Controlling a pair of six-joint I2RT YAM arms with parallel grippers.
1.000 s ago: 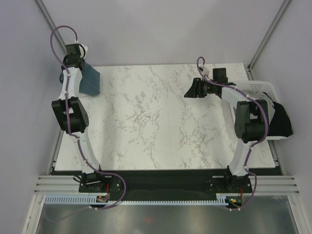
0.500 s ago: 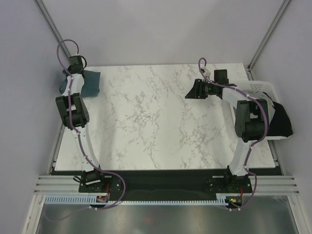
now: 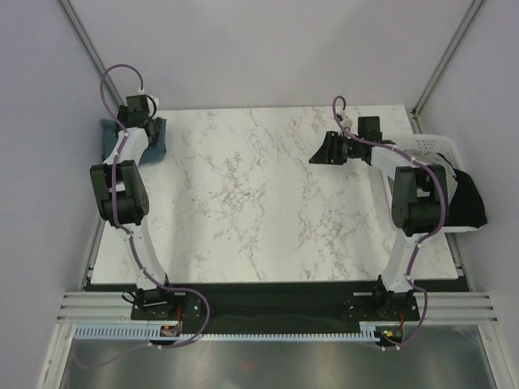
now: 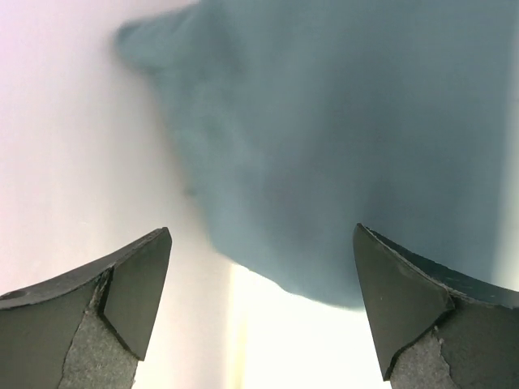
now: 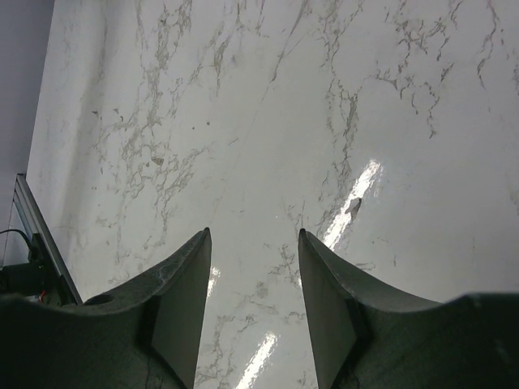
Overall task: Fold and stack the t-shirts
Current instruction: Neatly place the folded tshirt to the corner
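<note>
One shirt seemingly done, others left.
The blue shirt (image 4: 340, 146) lies at the bench's (image 3: 259, 194) far-left corner beneath the released left tool (image 4: 261, 229); the right tool (image 5: 253, 231) is parted and empty; the black shirt (image 3: 466, 203) sits off the bench's right edge.

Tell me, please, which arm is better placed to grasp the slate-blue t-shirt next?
Left. The left gripper, open, hangs directly over the slate-blue t-shirt at the far left corner; the right gripper, also open, is over the marble table on the other side.
</note>
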